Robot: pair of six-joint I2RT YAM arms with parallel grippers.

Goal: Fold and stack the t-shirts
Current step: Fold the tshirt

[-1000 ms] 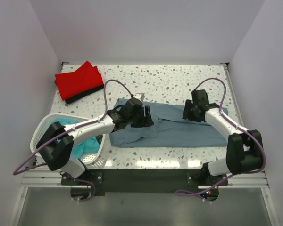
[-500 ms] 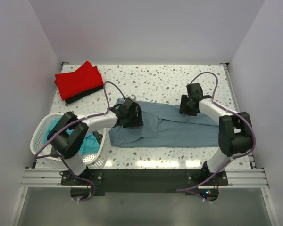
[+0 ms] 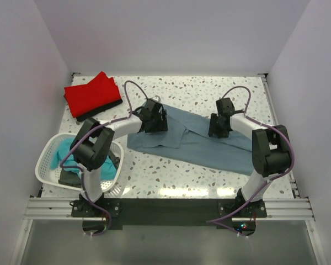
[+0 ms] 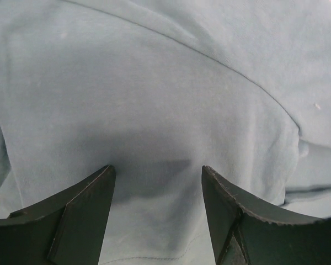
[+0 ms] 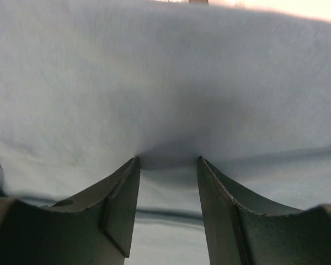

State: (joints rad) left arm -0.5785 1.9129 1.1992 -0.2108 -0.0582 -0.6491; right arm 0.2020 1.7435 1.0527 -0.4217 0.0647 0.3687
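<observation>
Slate grey-blue t-shirt (image 3: 209,149) spread on table (image 3: 198,91). Left gripper (image 4: 157,168) at its 10 o'clock and right gripper (image 5: 168,160) at 2 o'clock, both part-open, fingertips pressing cloth.

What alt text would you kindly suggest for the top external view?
The left tool and right tool rest on a grey-blue t-shirt spread across the speckled table. A red t-shirt and a white basket sit at left.
</observation>
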